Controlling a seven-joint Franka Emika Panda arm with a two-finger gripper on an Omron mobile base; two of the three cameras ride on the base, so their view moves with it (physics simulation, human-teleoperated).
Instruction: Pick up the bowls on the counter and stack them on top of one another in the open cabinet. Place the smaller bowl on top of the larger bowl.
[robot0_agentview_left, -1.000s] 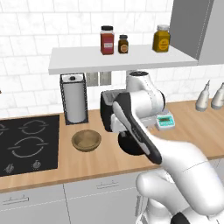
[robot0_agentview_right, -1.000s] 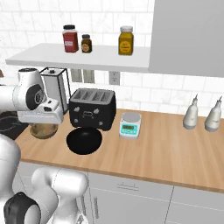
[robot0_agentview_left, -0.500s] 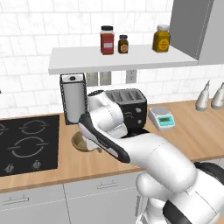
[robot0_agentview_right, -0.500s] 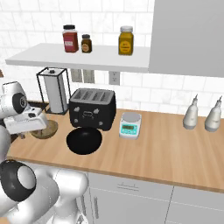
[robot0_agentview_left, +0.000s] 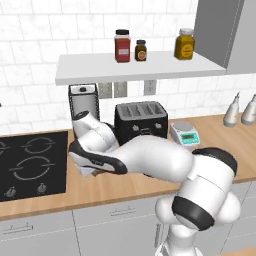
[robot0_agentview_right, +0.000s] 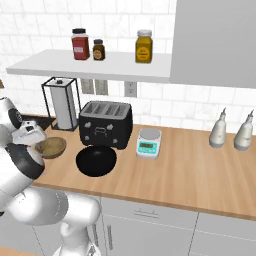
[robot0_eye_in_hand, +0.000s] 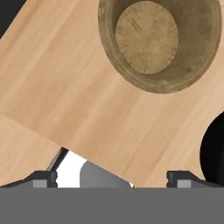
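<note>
The smaller bowl, tan wood with a flat round base, sits upright on the counter, ahead of my gripper in the hand view. The jaws stand wide open and hold nothing, with the fingertips short of the bowl's rim. In the right base view the tan bowl lies just right of my hand. The larger bowl, glossy black, rests in front of the toaster; its edge shows in the hand view. The open cabinet is the pale shelf above.
A black toaster stands behind the bowls, with a paper towel holder to its left and a small scale to its right. The stovetop lies left. Three jars stand on the shelf. Two bottles are far right.
My arm has swung left and down, bringing the hand low over the counter beside the tan bowl. The jaws stayed open. Neither bowl has moved.
</note>
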